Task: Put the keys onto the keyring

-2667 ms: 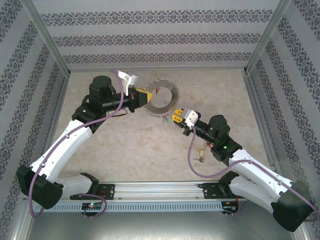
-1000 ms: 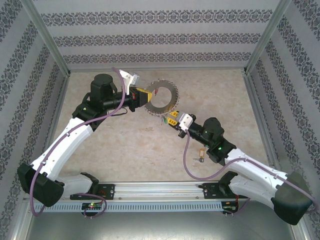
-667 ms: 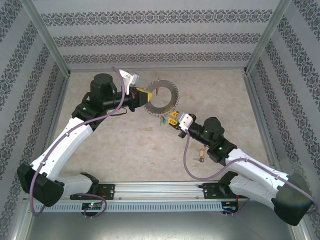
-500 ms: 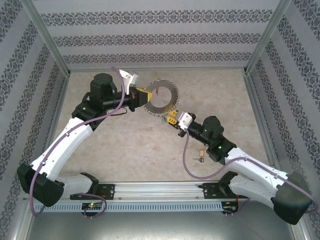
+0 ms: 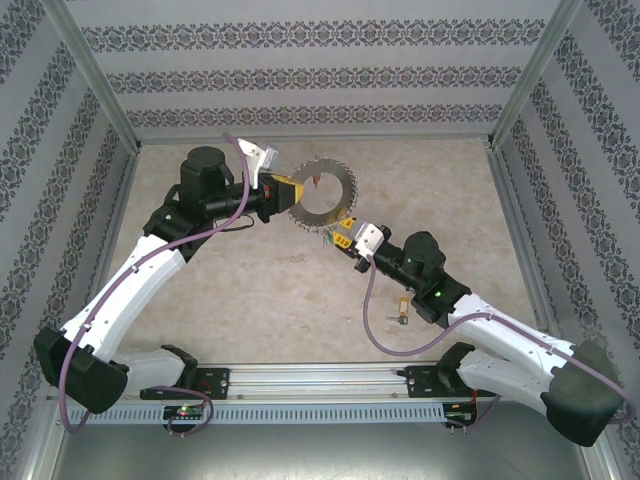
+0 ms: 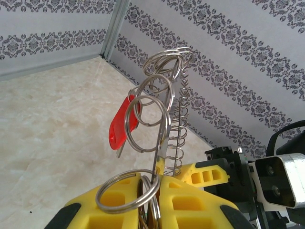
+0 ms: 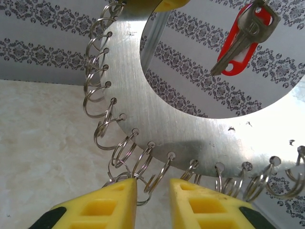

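The right gripper (image 7: 152, 188) has edged in under the keyring's (image 7: 138, 86) lower rim, jaws slightly apart just below a split-ring link (image 7: 125, 180), while the left gripper (image 6: 155, 186) stays clamped on the keyring's left rim; one red-tagged key (image 7: 243, 43) already hangs across the keyring's opening, and a right-hand grip on the keyring's rim looks imminent.

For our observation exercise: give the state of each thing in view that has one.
keyring, held clear of the table.
left gripper, shut on keyring.
right gripper, open below keyring.
red-tagged key, hanging on keyring.
loose key, lying on table.
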`<action>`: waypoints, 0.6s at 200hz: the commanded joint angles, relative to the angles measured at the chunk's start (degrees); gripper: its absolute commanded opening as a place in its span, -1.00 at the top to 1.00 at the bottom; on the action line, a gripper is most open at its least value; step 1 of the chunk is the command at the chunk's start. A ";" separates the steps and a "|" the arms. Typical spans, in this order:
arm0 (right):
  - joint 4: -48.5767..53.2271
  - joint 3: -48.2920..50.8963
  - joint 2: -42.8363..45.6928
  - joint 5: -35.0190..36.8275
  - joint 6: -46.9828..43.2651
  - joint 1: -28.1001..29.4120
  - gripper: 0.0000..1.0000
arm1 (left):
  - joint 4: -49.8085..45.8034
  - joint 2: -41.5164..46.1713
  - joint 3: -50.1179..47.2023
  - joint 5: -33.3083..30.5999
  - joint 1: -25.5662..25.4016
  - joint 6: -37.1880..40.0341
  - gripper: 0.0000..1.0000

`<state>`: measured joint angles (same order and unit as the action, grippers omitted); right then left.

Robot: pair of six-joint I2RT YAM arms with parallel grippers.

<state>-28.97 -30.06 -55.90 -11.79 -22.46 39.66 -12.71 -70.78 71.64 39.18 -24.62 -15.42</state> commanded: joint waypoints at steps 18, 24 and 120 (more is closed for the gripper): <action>-0.85 0.92 2.83 -0.52 2.07 1.35 0.52 | 0.86 0.64 2.36 -1.14 0.56 -0.76 1.00; -0.63 1.12 3.04 -0.45 2.07 1.56 0.52 | 0.67 0.73 2.45 -1.46 0.61 -0.66 1.00; -3.00 -0.52 0.06 1.00 1.82 3.23 0.50 | 0.14 0.63 3.07 -0.57 0.59 -1.00 1.00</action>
<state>-29.23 -29.50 -55.07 -11.75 -21.21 42.22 -13.37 -70.78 72.66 37.89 -24.62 -15.44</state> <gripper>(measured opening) 0.249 0.130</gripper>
